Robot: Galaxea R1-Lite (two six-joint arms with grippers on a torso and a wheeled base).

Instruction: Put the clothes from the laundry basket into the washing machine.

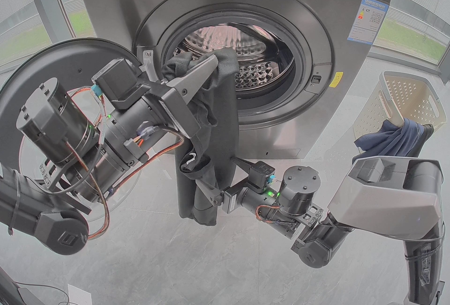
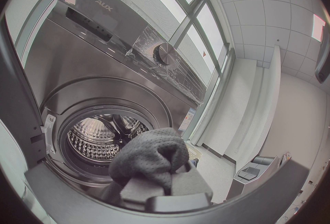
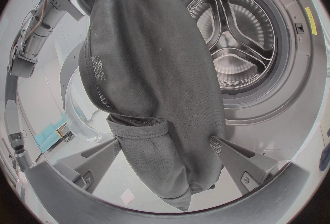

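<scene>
A dark grey mesh garment (image 1: 213, 132) hangs from my left gripper (image 1: 206, 68), which is shut on its top edge just in front of the washing machine's round opening (image 1: 243, 57). In the left wrist view the cloth (image 2: 151, 156) bunches over the fingers, with the steel drum (image 2: 92, 138) behind it. My right gripper (image 1: 215, 172) is lower down, open, its fingers (image 3: 240, 159) standing on either side of the garment's hanging lower part (image 3: 154, 97). The drum (image 3: 237, 39) holds no clothes that I can see.
The washer door (image 1: 61, 67) stands swung open on the left, behind my left arm. A beige laundry basket (image 1: 412, 95) sits on the floor at the right with blue and dark clothes (image 1: 393, 139) draped over its near rim. Tiled floor lies below the garment.
</scene>
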